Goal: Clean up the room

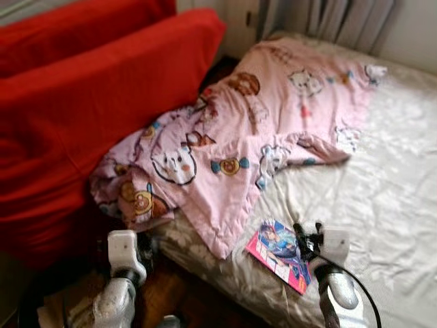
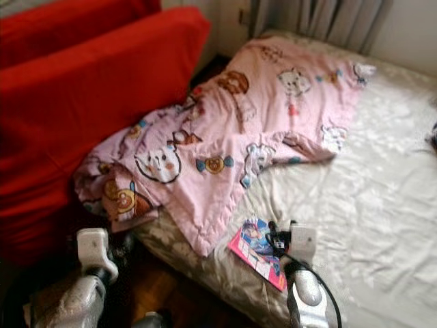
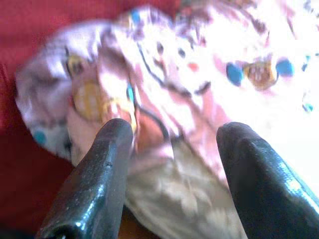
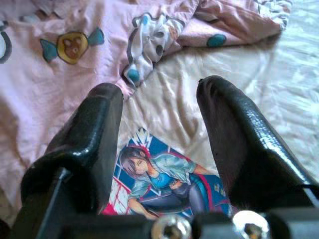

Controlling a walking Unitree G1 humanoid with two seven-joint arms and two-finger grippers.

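Right pincer (image 4: 159, 149) open over the magazine (image 1: 278, 254) at lower centre, left pincer (image 3: 172, 169) open too; next, descend and close.

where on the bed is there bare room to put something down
The bare sheet is free on the robot's right, from the pink blanket across to the far edge. The near edge is crowded: the magazine lies under the open right gripper, with the blanket's corner beside it.
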